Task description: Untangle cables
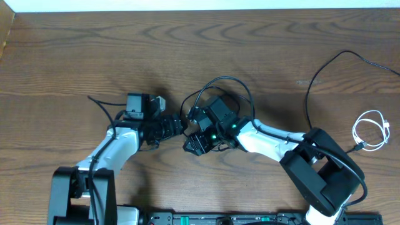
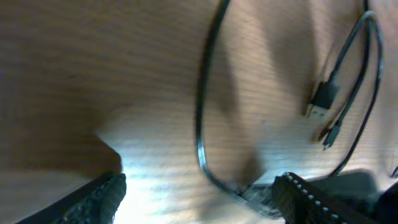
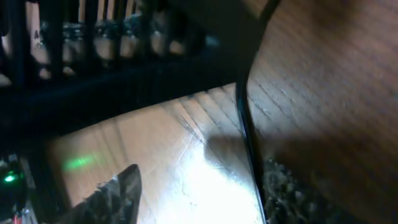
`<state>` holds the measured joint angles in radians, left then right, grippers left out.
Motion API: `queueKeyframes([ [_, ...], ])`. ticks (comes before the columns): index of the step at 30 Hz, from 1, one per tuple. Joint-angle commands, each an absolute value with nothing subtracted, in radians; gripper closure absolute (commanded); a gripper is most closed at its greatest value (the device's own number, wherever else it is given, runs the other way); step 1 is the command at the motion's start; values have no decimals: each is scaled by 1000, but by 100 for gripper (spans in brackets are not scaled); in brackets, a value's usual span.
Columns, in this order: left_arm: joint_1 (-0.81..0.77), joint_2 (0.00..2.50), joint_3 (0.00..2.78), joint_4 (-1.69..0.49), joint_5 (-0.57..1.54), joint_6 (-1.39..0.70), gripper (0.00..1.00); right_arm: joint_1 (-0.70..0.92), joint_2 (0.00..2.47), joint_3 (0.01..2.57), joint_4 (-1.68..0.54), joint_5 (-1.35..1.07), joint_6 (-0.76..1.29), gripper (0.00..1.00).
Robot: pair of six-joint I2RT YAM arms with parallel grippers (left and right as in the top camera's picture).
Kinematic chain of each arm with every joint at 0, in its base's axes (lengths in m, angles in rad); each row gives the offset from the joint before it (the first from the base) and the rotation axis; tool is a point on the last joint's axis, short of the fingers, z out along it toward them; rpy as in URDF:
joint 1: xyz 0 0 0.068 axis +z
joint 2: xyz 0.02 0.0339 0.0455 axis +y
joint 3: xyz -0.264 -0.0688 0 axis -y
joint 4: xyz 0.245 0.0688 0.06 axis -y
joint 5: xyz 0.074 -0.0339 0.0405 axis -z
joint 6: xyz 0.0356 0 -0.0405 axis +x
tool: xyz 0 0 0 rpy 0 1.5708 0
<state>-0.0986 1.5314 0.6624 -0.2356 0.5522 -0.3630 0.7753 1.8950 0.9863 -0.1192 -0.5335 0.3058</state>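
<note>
Two at once: leaning inward, pointing left gripper [image 2: 202, 190] and right gripper [image 3: 199, 193] at the table [image 1: 187, 50], closing open jaws, each astride a cable [image 2: 200, 124].

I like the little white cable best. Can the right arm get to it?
Probably yes. The white cable lies on bare table beside the right arm's base, nothing covering it. The right gripper is out at the middle, so the arm must swing back first.
</note>
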Motion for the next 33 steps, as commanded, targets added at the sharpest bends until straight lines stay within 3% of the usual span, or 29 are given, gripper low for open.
queueKeyframes([
  [1, -149, 1581, 658, -213, 527, -443, 25, 799, 1891, 978, -138, -425, 299, 49],
  [3, -180, 1611, 658, -207, 477, -490, 38, 800, 1891, 978, -159, -369, 299, 59],
  [7, -224, 1675, 658, -176, 451, -549, 55, 796, 1891, 978, -208, -288, 299, 65],
  [10, -231, 1711, 658, -162, 450, -564, 70, 788, 1891, 978, -224, -280, 299, 67],
  [14, -231, 1726, 658, -186, 363, -617, 81, 767, 1891, 978, -239, -279, 299, 64],
  [15, -231, 1726, 658, -190, 348, -626, 93, 760, 1891, 978, -241, -280, 299, 62],
  [19, -229, 1726, 658, -197, 346, -630, 92, 743, 1891, 978, -248, -284, 299, 53],
  [28, -149, 1637, 707, -198, 571, -656, 93, 714, 1891, 978, -233, -450, 251, 54],
  [33, -93, 1575, 714, -144, 595, -686, 93, 690, 1891, 978, -190, -530, 250, 53],
])
